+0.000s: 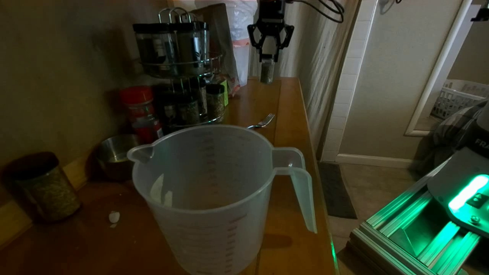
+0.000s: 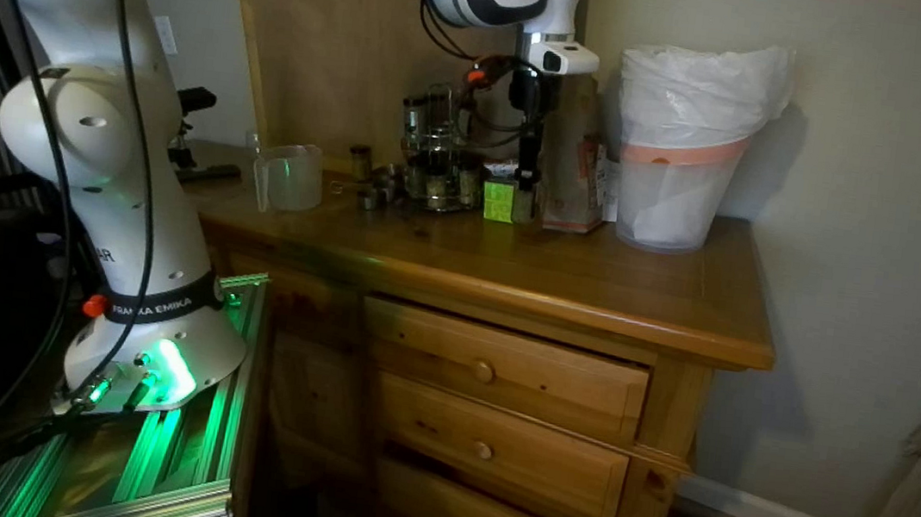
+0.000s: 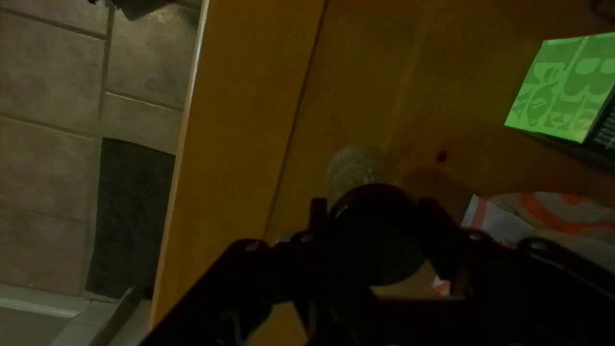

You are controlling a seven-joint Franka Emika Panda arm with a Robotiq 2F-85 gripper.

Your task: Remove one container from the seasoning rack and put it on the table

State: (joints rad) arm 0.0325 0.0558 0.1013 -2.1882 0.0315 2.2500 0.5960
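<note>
High in the middle of an exterior view, the gripper [image 1: 268,59] clasps the jar [image 1: 267,73], its fingers narrowed on the dark top, at the upper end of the table [image 1: 290,110]; the jar hangs lifted, its base clear of the wood. At the upper right of the wrist view, a green box [image 3: 562,91] stands near the jar. Right of the jar in an exterior view come a paper bag [image 2: 565,191] and a lined bin [image 2: 663,199]. The jug [image 1: 221,233] fills the lower middle of an exterior view, covering the end of a fork [image 1: 263,122]. Left of centre there stand the rack [image 1: 187,76], a red-lidded jar [image 1: 137,102] and, lower, a metal cup [image 1: 116,166].
</note>
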